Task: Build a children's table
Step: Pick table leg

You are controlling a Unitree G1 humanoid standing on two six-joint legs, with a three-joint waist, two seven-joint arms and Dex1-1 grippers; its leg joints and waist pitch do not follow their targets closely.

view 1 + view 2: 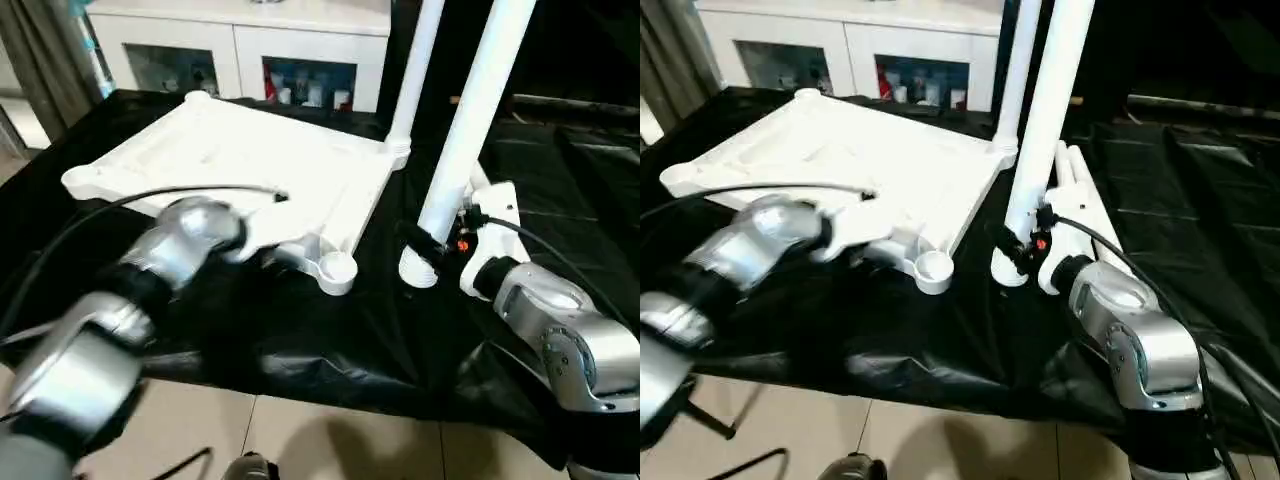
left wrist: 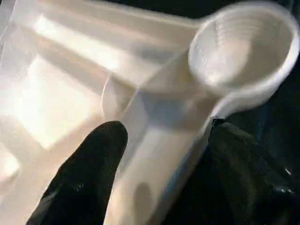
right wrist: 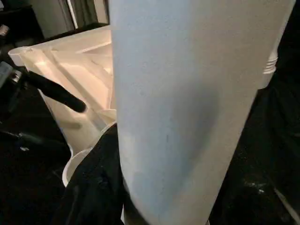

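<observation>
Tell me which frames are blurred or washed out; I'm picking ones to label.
Left eye view: the silver left forearm is motion-smeared, the white ribbed plastic tabletop is washed out. Left wrist view: the round corner socket is soft, tabletop glare-bleached. Right wrist view: the white tubular leg is close, featureless.

**Left pincer astride the tabletop's corner rib**

The left pincer (image 2: 161, 164) has its two black fingers (image 2: 89, 173) spread apart, one on each side of a white rib of the upturned table top (image 2: 61, 89). The rib runs up to a round corner socket (image 2: 241, 47), whose threaded inside faces the camera. Dark cloth (image 2: 281, 140) lies beside the socket.
</observation>
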